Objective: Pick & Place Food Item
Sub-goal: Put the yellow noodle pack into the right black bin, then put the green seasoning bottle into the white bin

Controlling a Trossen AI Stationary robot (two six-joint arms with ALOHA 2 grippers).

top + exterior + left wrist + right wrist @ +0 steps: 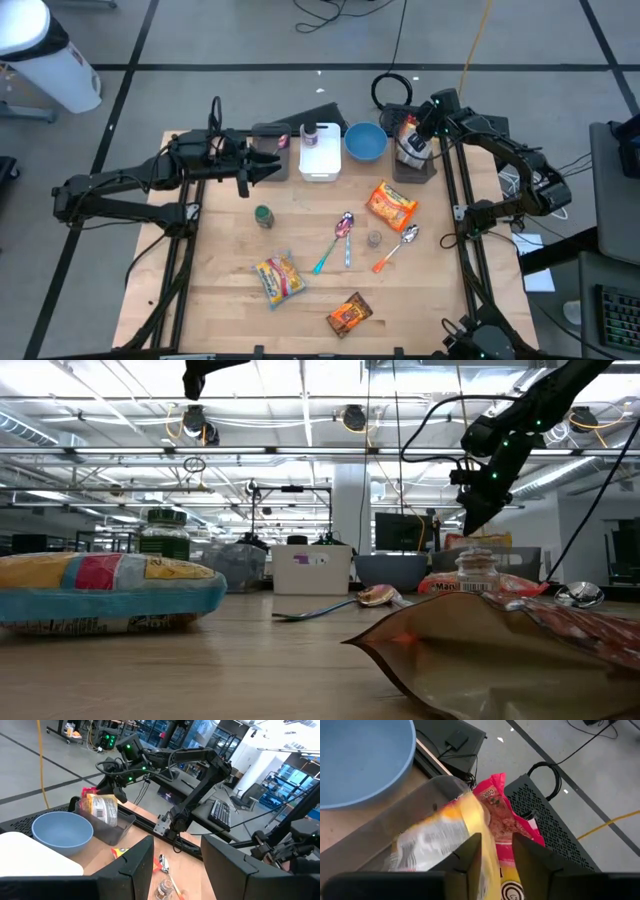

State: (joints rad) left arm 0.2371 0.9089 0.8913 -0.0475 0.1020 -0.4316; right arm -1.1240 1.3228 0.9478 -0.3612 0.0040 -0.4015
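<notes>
right claw (478, 520) above jar (477, 572) | brown pouch (480, 650) foreground | yellow packet (105, 592) beside it

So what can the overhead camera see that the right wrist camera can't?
Only the overhead view shows the left claw, white bin, spoons, jar and loose packets on the table. Only the right wrist view shows the pink packet close up behind the yellow bag. Both show the blue bowl, the grey bin and the right claw.

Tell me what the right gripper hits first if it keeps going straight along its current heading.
Most likely the yellow snack bag in the clear bin: the right gripper points right at it, fingers parted. Depth is unclear.
</notes>
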